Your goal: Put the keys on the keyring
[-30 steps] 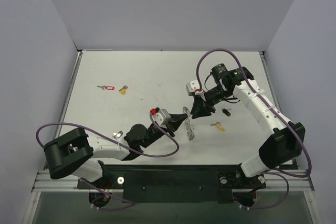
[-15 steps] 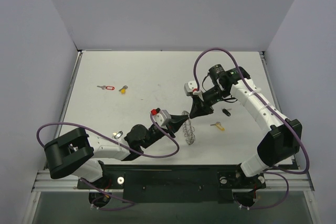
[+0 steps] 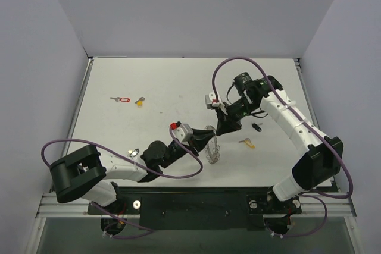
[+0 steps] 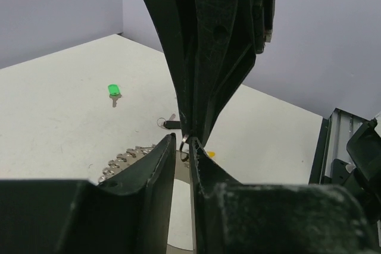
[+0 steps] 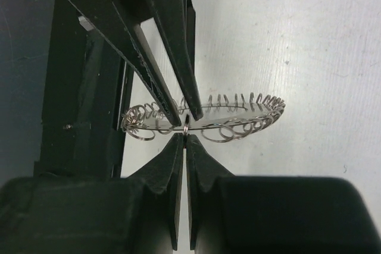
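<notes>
The keyring (image 3: 212, 151), a wide hoop of silvery looped wire (image 5: 250, 111), hangs well above the table between both arms. My right gripper (image 3: 221, 131) is shut on one small loop at its edge (image 5: 186, 136). My left gripper (image 3: 208, 137) meets the same spot from the other side, its fingers (image 5: 164, 81) a narrow gap apart around the wire (image 4: 186, 147). Keys lie loose on the table: a red one (image 3: 122, 99) and a yellow one (image 3: 139, 102) far left, a black one (image 3: 257, 127) and an orange-yellow one (image 3: 247, 143) to the right, and a green one (image 4: 113, 91).
Purple cables (image 3: 178, 173) loop from both arms over the table. A small shiny piece (image 3: 133, 153) lies beside the left arm. Lilac walls close in the table on three sides, and a metal rail (image 3: 190, 197) runs along the near edge.
My right gripper stayed at the keyring and shut on a loop. My left jaws parted slightly. The keyring tipped from edge-on to more tilted.
</notes>
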You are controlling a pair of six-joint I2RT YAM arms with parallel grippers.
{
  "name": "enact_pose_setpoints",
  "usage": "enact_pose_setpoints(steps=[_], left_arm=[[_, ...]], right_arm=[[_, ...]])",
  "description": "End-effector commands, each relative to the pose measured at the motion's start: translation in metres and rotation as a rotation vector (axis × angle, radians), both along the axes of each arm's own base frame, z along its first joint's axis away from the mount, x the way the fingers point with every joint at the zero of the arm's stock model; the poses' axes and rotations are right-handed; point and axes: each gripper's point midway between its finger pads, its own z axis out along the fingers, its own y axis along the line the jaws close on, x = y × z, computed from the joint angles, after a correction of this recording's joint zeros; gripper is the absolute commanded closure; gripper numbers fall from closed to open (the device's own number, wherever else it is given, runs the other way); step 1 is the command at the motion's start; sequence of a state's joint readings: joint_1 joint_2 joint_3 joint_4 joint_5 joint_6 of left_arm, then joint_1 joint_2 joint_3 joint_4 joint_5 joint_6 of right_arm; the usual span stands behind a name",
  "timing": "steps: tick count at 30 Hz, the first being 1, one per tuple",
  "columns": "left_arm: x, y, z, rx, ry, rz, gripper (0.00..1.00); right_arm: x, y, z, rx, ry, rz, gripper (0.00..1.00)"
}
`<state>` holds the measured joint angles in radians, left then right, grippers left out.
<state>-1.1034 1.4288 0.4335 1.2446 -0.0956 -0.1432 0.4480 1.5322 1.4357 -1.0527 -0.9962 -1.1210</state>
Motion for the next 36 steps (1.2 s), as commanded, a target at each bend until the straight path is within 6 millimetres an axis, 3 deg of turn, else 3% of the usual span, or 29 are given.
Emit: enact_pose_setpoints(steps=[1, 6, 9, 10, 12, 19, 28, 36], left_arm=[[-0.002, 0.009, 0.040, -0.133, -0.012, -0.012, 0.66], [-0.003, 0.021, 0.039, -0.096, 0.006, -0.008, 0.54], [-0.010, 0.015, 0.026, 0.021, 0.011, -0.054, 0.50], [-0.010, 0.015, 0.029, 0.034, -0.001, -0.057, 0.43], [-0.016, 0.010, 0.021, 0.108, -0.018, -0.103, 0.41], [-0.017, -0.008, 0.019, 0.213, -0.137, -0.165, 0.42], [-0.026, -0.034, 0.034, 0.153, -0.218, -0.270, 0.52], [-0.033, -0.039, 0.043, 0.064, -0.196, -0.325, 0.59]], right_arm=[[-0.004, -0.017, 0.008, -0.130, -0.011, -0.099, 1.00], [-0.006, -0.030, 0.004, -0.216, -0.035, -0.134, 1.00], [-0.008, -0.040, 0.005, -0.283, -0.069, -0.135, 1.00], [-0.010, -0.039, 0.006, -0.296, -0.077, -0.125, 1.00], [-0.012, -0.044, 0.008, -0.337, -0.093, -0.119, 1.00], [-0.026, -0.051, 0.016, -0.374, -0.055, -0.064, 1.00], [-0.037, -0.050, 0.015, -0.348, -0.056, -0.002, 1.00], [-0.043, -0.049, 0.014, -0.329, -0.065, 0.039, 1.00]])
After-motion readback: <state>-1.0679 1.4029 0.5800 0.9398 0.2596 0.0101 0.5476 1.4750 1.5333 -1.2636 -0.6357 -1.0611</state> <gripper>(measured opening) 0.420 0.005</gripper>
